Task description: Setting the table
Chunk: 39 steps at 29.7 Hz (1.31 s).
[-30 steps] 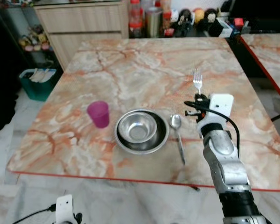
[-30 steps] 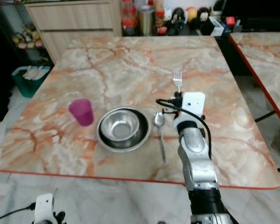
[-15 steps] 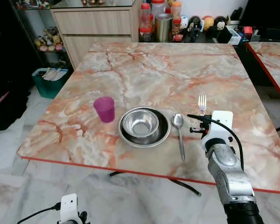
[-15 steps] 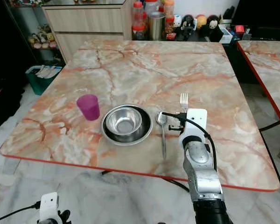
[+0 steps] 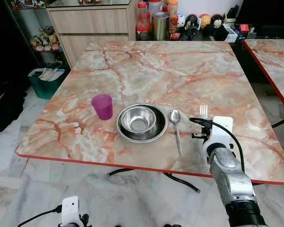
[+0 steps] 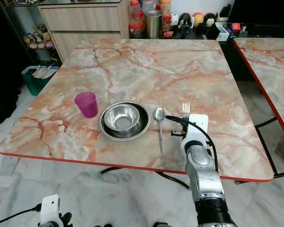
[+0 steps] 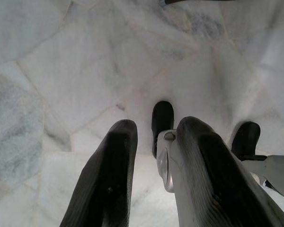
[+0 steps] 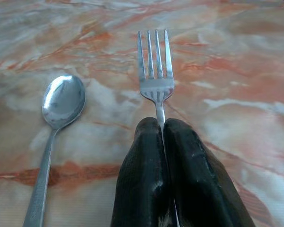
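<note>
A metal fork [image 8: 155, 75] is pinched by its handle in my right gripper [image 8: 163, 126], which is shut on it just above the marble table [image 5: 161, 71]. The fork's tines [image 5: 203, 110] point away from me, right of a spoon [image 5: 176, 128] lying on the table. Left of the spoon a steel bowl [image 5: 140, 120] rests in a dark plate [image 5: 161, 131], with a purple cup [image 5: 102, 106] further left. My left gripper [image 7: 154, 137] hangs idle over the floor, its fingers a little apart with nothing between them.
A second marble table [image 5: 274, 56] stands to the right across a gap. Behind the table is a wooden cabinet [image 5: 92, 23] with jars and figurines [image 5: 180, 21]. A teal bin [image 5: 46, 81] sits on the floor at the left.
The camera has shifted, so the whole scene moved. My right gripper with the fork has come back toward me and lower, now level with the spoon's bowl.
</note>
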{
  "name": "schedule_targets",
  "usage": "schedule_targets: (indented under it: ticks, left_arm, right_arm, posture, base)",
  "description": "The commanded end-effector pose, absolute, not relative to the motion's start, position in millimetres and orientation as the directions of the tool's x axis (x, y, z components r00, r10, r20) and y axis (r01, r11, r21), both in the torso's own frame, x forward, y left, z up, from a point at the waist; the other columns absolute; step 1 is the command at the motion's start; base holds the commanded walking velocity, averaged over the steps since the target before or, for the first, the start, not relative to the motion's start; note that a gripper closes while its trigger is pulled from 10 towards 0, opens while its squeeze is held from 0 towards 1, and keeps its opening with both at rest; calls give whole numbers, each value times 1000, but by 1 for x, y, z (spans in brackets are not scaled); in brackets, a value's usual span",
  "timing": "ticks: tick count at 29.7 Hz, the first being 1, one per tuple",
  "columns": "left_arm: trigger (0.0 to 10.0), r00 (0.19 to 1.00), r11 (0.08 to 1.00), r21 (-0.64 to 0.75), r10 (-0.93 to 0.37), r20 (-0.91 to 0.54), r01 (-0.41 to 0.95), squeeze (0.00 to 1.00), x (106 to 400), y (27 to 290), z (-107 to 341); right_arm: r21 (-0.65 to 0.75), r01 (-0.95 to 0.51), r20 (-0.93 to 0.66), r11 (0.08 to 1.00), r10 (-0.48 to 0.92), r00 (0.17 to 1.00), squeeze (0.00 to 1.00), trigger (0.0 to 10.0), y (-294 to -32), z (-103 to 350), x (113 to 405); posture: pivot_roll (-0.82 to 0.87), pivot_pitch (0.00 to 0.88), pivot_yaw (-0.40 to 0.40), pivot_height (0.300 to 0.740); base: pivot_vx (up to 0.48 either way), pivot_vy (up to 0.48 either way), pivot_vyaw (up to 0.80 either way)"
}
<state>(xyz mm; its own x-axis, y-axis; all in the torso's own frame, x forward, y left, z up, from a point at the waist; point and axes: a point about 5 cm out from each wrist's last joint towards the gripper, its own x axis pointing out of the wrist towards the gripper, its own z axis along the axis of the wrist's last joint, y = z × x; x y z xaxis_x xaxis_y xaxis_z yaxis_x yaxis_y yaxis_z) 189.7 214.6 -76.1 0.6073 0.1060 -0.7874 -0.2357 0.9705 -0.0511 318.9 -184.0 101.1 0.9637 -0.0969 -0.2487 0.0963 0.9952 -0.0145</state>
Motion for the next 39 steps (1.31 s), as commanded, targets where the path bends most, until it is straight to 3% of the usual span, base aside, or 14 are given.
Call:
schedule_targets:
  ticks: [1, 39]
  left_arm:
    - [10000, 596, 969, -40, 117, -794, -243, 0, 185, 217, -78]
    - [10000, 573, 969, -5, 143, -807, -248, 0, 180, 222, -80]
  right_arm:
    - [6, 88, -207, 996, -85, 975, 0, 10000, -183, 111, 324]
    - [15, 19, -213, 1000, -16, 977, 0, 10000, -173, 101, 341]
  posture:
    - [-31, 129, 39, 740]
    - [-19, 138, 39, 740]
  base:
    - [0, 0, 0]
    - [0, 0, 0]
